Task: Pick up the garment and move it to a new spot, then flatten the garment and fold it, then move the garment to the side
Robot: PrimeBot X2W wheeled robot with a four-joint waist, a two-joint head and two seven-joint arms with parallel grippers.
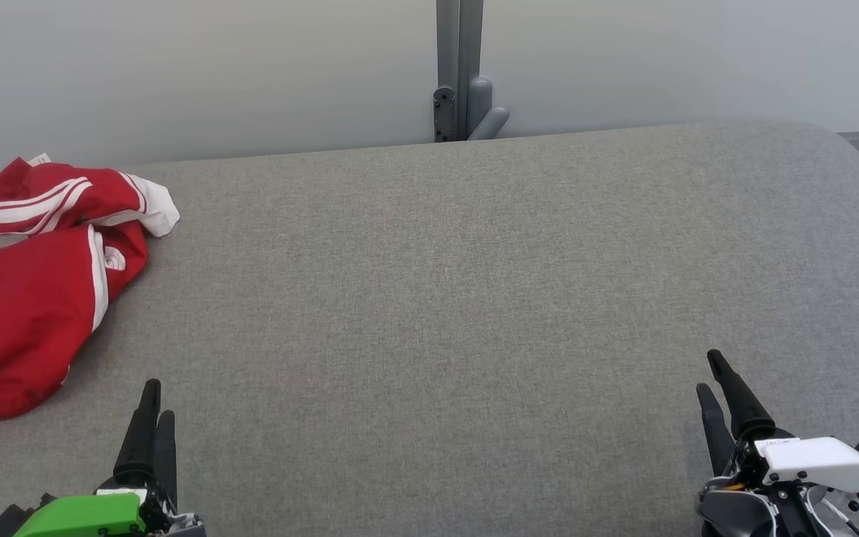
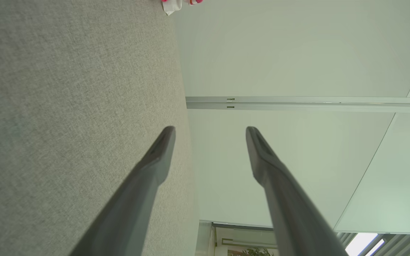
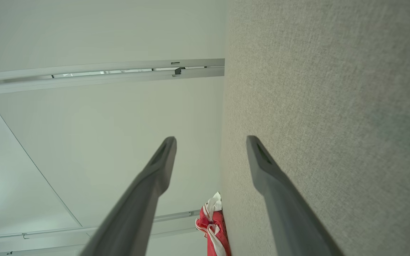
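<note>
A wide grey table [image 1: 429, 298] stretches ahead of both grippers. A crumpled red and white garment [image 1: 19, 298] lies ahead of the left gripper [image 1: 159, 399] and to its outer side, near it. The garment is well apart from the right gripper [image 1: 707, 371], across the table. Both grippers sit low, fingers parted, with nothing between them. We judge the pickup not yet begun. To do it well, we would send the left gripper to a raised fold, pinch that ridge of cloth rather than a flat patch, and lift clear before carrying.
</note>
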